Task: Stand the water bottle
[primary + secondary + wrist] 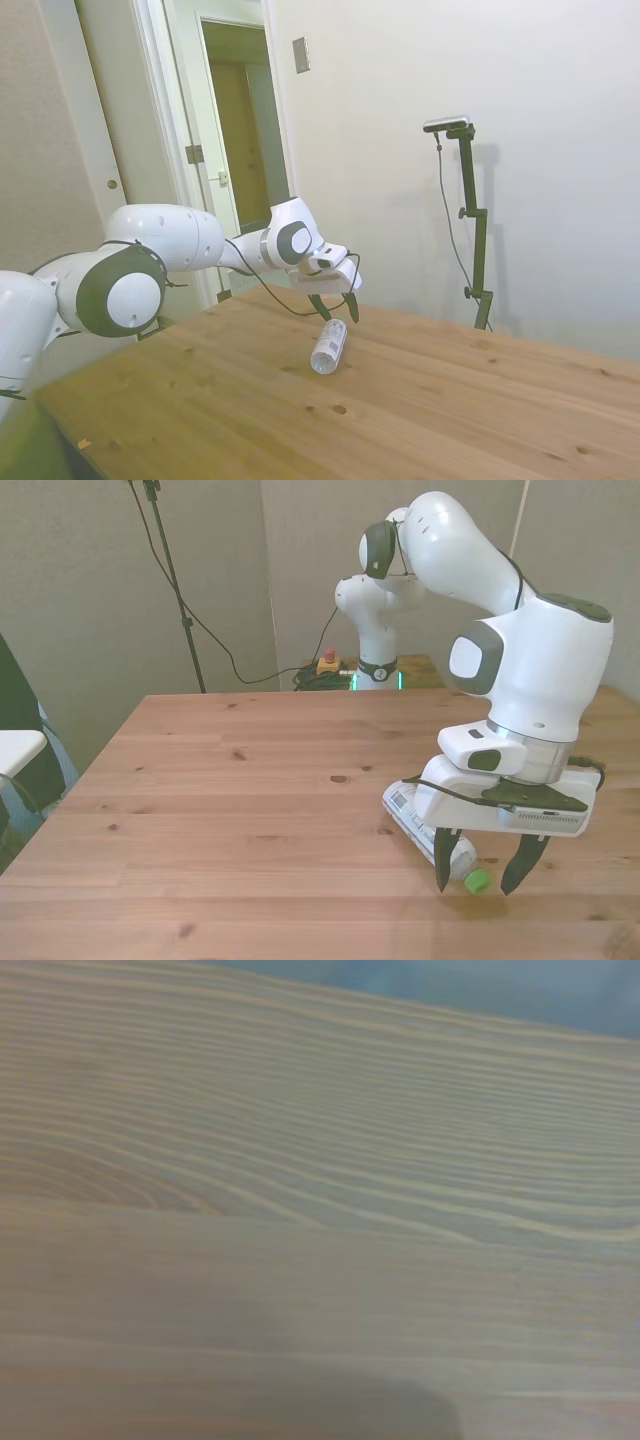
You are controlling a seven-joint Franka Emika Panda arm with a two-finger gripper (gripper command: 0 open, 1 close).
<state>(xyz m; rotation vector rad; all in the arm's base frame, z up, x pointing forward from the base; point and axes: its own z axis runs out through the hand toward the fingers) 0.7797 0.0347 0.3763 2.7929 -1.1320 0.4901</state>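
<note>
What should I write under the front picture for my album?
Robot's open gripper hovers around the green cap of the water bottle lying on the wooden table.

wooden table [450, 400], water bottle [328, 346] lying flat

The water bottle [329, 346] lies on its side on the wooden worktop [420, 410], its base end toward the camera. The claw [335, 309] hangs just above the bottle's far end, its 2 dark fingers [352, 306] spread apart and pointing down.
</note>
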